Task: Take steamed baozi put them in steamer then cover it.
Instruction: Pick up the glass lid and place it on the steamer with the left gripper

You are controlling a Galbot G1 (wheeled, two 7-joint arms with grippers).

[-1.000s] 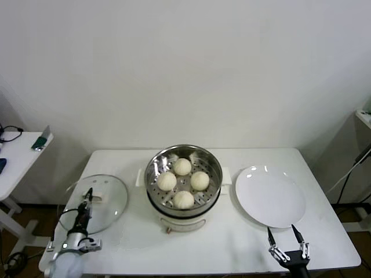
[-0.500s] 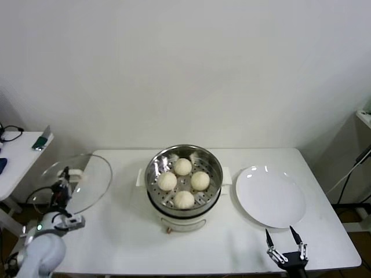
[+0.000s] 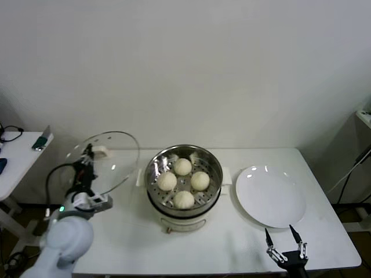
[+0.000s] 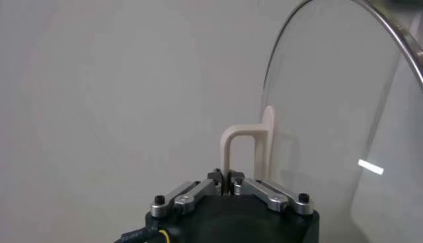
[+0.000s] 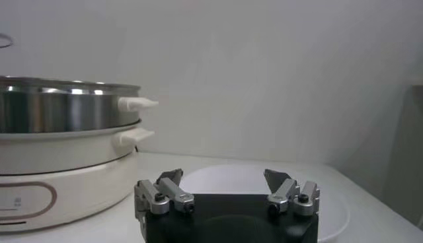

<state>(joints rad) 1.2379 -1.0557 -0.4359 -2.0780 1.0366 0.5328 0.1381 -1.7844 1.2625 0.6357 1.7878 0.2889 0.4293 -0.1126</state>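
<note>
While the cover (image 3: 103,160) hangs tilted in the air at the left-centre of the head view, above the left end of the surface (image 3: 232,246), its glass disc faces partly toward the camera and its rim stops just short of the steamer (image 3: 184,180).

Left gripper (image 3: 87,158): fingers closed on the cover's cream-white handle (image 4: 246,150); the left wrist view shows the handle's loop rising straight out from between the pinched fingertips, the glass curving away beyond it.

Steamer: centre of the frame, shiny steel pot on a white base with side handles, uncovered.

Steamed baozi (image 3: 184,183): four, all lying on the perforated tray inside the steamer, set in a diamond, close together.

Right gripper (image 3: 284,240): lower right of the frame, near the front edge of the surface, fingers spread wide and holding nothing, just in front of the white plate (image 3: 270,196).

White plate: right of the steamer, flat on the surface, bare.

Side desk (image 3: 14,162): far left edge of the frame, carrying small dark items.
</note>
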